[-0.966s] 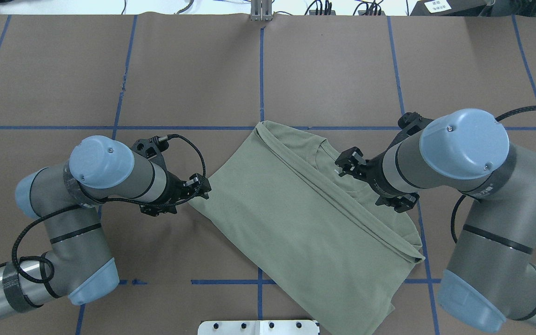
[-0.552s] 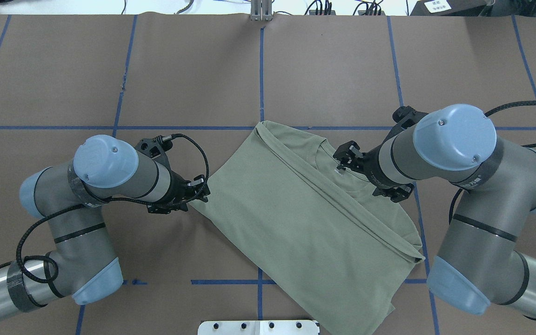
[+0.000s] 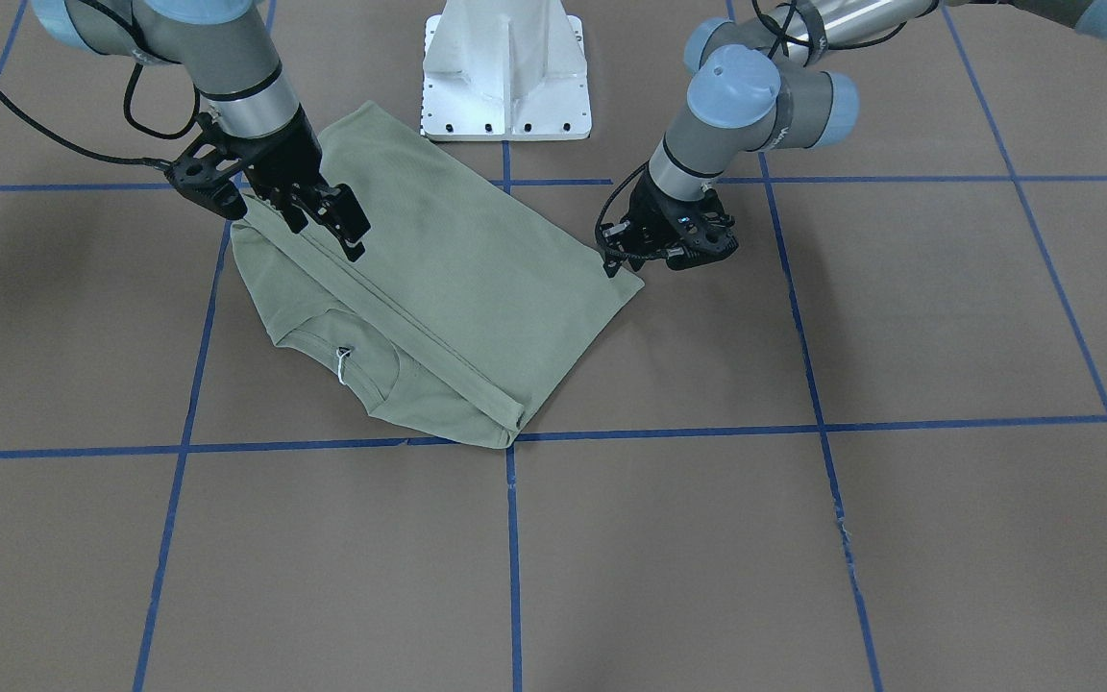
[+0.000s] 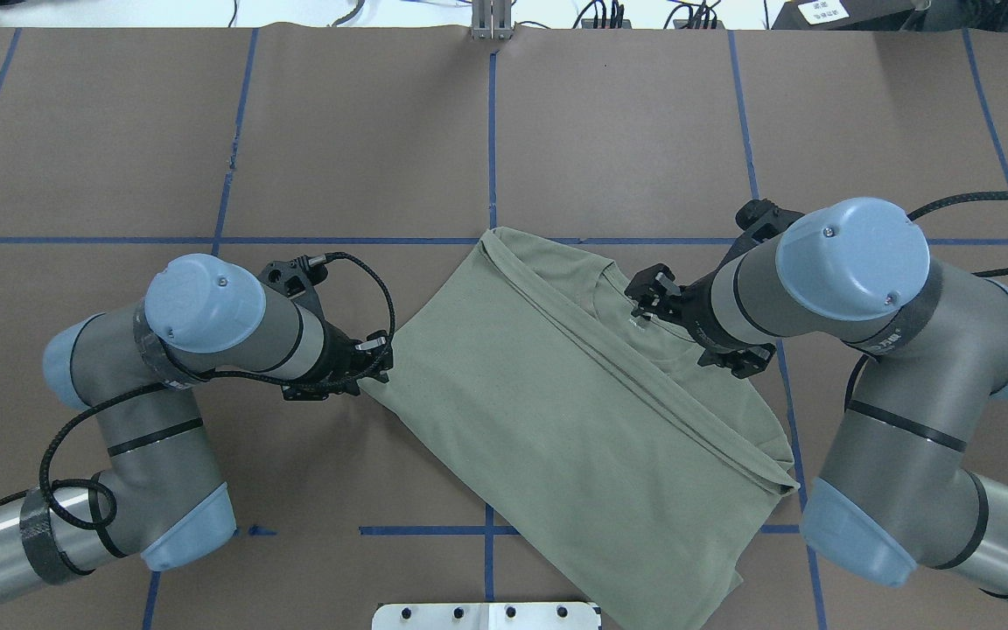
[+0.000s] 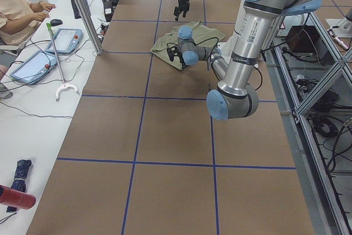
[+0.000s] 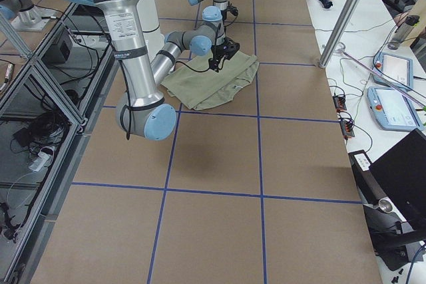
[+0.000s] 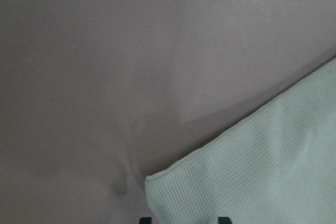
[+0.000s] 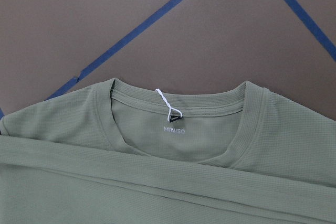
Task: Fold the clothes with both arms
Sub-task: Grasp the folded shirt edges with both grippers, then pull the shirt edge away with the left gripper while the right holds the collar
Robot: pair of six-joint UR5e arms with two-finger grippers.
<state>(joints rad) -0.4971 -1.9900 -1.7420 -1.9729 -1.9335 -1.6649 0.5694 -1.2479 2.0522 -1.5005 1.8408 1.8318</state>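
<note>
The sage-green shirt (image 4: 556, 394) lies partly folded on the brown table, one side folded in along a long diagonal crease. Its collar faces the far right. My left gripper (image 4: 367, 367) is open and low at the shirt's left corner. The left wrist view shows that corner (image 7: 157, 182) just ahead of the spread fingertips (image 7: 223, 219). My right gripper (image 4: 654, 306) is open and hovers over the collar. The right wrist view shows the white-lettered neck label (image 8: 174, 129) and the tag string (image 8: 167, 106). In the front-facing view the right gripper (image 3: 332, 226) is over the shirt (image 3: 438, 279) and the left gripper (image 3: 616, 259) is at its edge.
The white pedestal base (image 3: 505, 77) stands at the near edge by the shirt's hem. Blue tape lines (image 4: 491, 131) grid the table. An operator (image 5: 16, 15) sits beyond the far edge with tablets and cables.
Both grippers have lowered slightly. The right one has shifted a little toward the collar, and the left one has edged toward the shirt's left corner. The shirt has not moved.
</note>
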